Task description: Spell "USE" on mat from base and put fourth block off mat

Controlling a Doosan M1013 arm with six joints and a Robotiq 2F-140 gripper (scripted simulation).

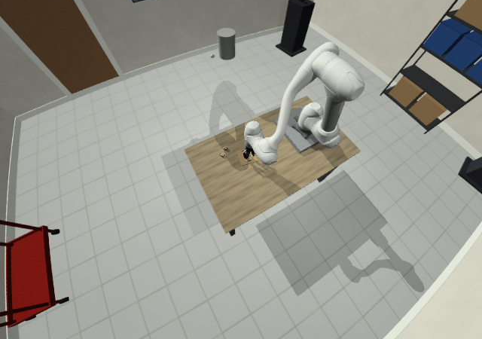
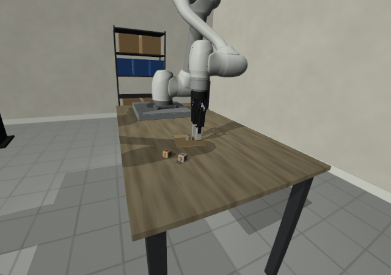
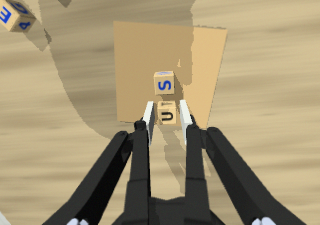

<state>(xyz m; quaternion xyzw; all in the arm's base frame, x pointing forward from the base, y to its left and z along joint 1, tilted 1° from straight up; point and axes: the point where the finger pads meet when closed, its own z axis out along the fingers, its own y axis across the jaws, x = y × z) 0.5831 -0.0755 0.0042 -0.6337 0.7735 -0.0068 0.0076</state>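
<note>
White fingers point(image 1: 250, 158) point(image 2: 198, 136) stand slightly apart around U point(image 3: 167, 114), gripping nothing; a vertical lift is advised, without drift toward either long tabletop edge, so S point(image 2: 188, 137) point(image 3: 164, 84) is left undisturbed.

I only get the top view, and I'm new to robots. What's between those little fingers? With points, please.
Observer: A block point(image 2: 194, 135) point(image 3: 166, 114) whose upper face shows a black U, in the wrist view.
Operator: Is the robot squeezing it?
Observer: No, the gripper point(image 1: 248, 159) point(image 2: 196, 136) point(image 3: 166, 109) is open, with a gap on each side of it.
Operator: Any letter beside it?
Observer: Yes, a blue S, on another block point(image 2: 188, 137) point(image 3: 164, 83) on the mat point(image 1: 242, 158) point(image 2: 186, 144) point(image 3: 140, 50).
</note>
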